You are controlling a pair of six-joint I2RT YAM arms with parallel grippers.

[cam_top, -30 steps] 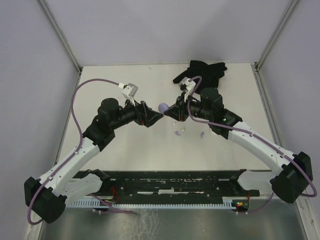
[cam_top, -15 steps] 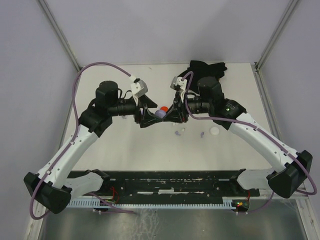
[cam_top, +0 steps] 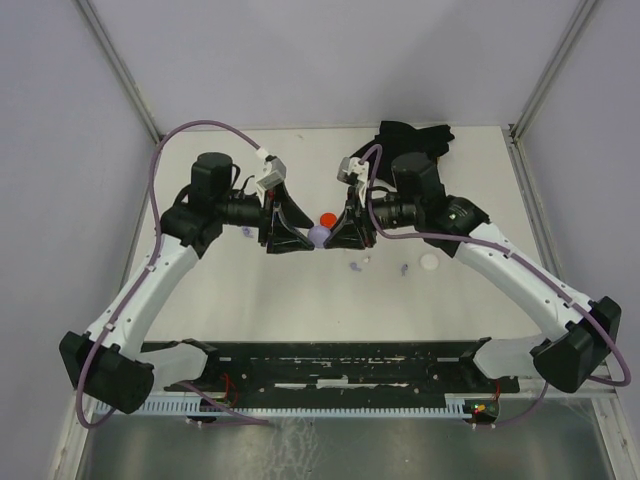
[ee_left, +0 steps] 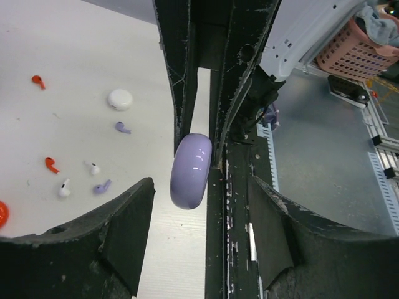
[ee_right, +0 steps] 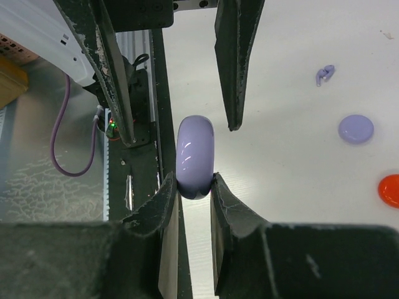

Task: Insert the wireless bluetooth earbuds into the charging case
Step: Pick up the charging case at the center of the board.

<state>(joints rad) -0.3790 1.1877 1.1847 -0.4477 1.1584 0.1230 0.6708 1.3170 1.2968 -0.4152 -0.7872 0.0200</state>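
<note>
The left gripper [ee_left: 199,187] had swung in and narrowed, its open fingers straddling but not touching the lavender case [ee_right: 195,157]. The right gripper [ee_right: 194,184] pinched that case edge-on above the table [ee_left: 75,50]. The earbuds [ee_left: 101,186] lay scattered below, well apart, and I couldn't make out the case's seam or hinge.

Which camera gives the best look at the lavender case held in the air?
The right wrist view: the lavender case sits centred, edge-on, clearly pinched by the right gripper. The left wrist view shows it edge-on too, the grip less clear; the top view shows only a tiny dot.
</note>
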